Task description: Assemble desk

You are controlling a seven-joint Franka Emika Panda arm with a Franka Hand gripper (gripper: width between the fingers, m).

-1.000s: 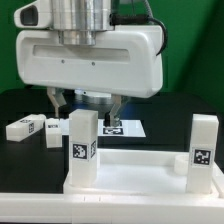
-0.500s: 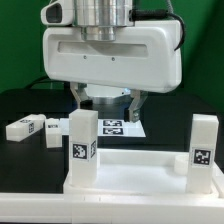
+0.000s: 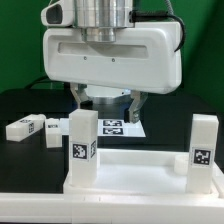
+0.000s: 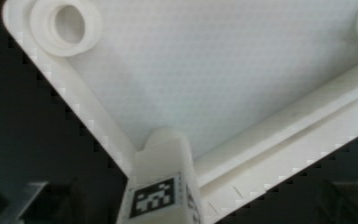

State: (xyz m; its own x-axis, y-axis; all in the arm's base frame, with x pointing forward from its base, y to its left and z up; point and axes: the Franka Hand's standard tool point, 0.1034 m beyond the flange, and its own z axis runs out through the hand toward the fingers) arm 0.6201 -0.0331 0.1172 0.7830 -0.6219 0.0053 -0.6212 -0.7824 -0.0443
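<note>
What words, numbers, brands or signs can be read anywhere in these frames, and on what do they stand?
No words, numbers or brands can be read in either view.
Near upright leg and far upright leg: black-and-white square tags, patterns only.
Loose legs: same kind of tags, no characters.
Marker board: tags only.
Wrist view's leg: one blurred tag, no text.

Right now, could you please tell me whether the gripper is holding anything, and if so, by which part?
Nothing is held: the gripper hangs open above the tabletop, with nothing between its jaws.
</note>
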